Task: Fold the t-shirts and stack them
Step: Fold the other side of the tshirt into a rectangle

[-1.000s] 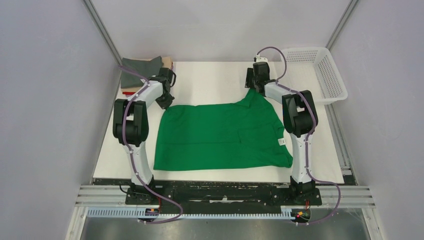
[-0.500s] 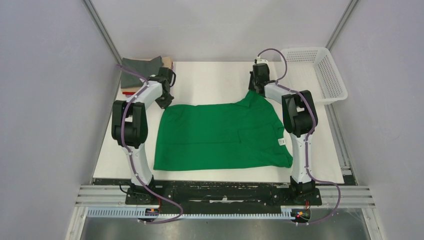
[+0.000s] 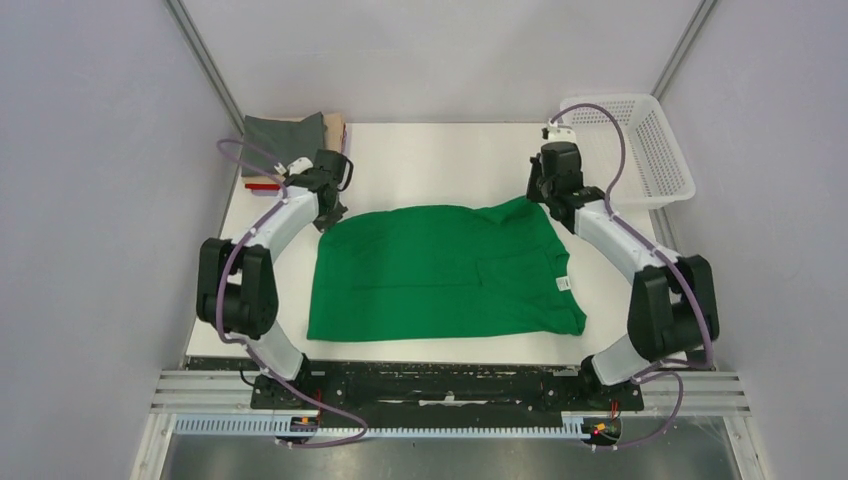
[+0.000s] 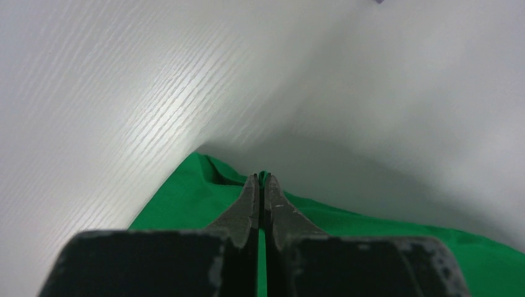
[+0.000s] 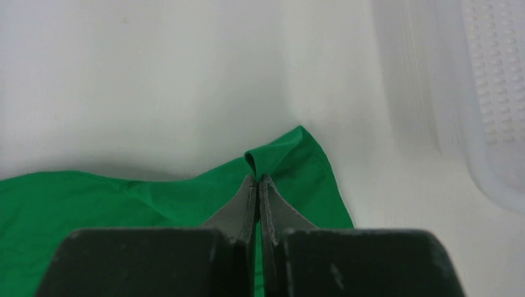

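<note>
A bright green t-shirt lies spread on the white table, a small white label near its right edge. My left gripper is shut on the shirt's far left corner, and the left wrist view shows green cloth pinched between the tips. My right gripper is shut on the far right corner, where a fold of green cloth rises from its tips. Folded t-shirts, grey on top with tan and red beneath, are stacked at the far left.
A white plastic mesh basket stands at the far right corner, its wall close to my right gripper. The folded stack sits just behind my left arm. Grey walls enclose the table on three sides.
Both arms have swung outward, spreading the shirt's far edge wider and flatter. The right gripper has closed on the raised right corner and carried it to the right.
</note>
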`<state>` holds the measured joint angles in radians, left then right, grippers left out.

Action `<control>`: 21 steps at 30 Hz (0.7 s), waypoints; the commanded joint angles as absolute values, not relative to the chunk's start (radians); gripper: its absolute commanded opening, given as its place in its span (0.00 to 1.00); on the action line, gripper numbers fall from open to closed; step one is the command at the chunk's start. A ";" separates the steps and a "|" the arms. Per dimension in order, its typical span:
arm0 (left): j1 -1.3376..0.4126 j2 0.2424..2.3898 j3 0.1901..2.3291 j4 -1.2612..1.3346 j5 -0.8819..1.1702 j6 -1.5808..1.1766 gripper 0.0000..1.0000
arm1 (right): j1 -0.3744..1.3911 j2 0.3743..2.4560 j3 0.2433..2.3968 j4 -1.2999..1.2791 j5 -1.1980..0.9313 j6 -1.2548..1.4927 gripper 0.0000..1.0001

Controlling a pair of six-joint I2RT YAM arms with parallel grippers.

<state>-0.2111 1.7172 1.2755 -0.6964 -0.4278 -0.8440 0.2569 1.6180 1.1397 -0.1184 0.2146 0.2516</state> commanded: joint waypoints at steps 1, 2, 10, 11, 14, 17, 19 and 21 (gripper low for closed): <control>-0.231 1.587 1.189 -0.669 -0.514 -0.856 0.02 | 0.261 1.466 1.047 -0.284 0.204 0.258 0.00; -0.232 1.563 1.169 -0.667 -0.520 -0.865 0.02 | 0.262 1.439 1.039 -0.324 0.206 0.259 0.00; -0.243 1.440 1.052 -0.646 -0.523 -0.867 0.02 | 0.274 1.237 0.981 -0.598 0.144 0.253 0.00; -0.246 1.425 1.036 -0.646 -0.525 -0.872 0.02 | 0.276 1.219 0.975 -0.622 0.126 0.258 0.00; -0.248 1.374 0.975 -0.640 -0.531 -0.883 0.02 | 0.283 1.169 0.954 -0.692 0.089 0.281 0.00; -0.249 1.326 0.909 -0.627 -0.521 -0.890 0.02 | 0.286 1.133 0.934 -0.770 0.087 0.309 0.00; -0.249 1.305 0.871 -0.614 -0.512 -0.897 0.02 | 0.291 1.095 0.891 -0.790 0.070 0.334 0.01; -0.250 1.289 0.840 -0.606 -0.501 -0.909 0.03 | 0.296 1.056 0.837 -0.810 0.067 0.371 0.03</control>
<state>-0.2459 1.3369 0.8871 -0.6506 -0.4770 -0.8562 0.2863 1.1229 0.9112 -0.7048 0.0982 0.2989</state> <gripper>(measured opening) 0.042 0.017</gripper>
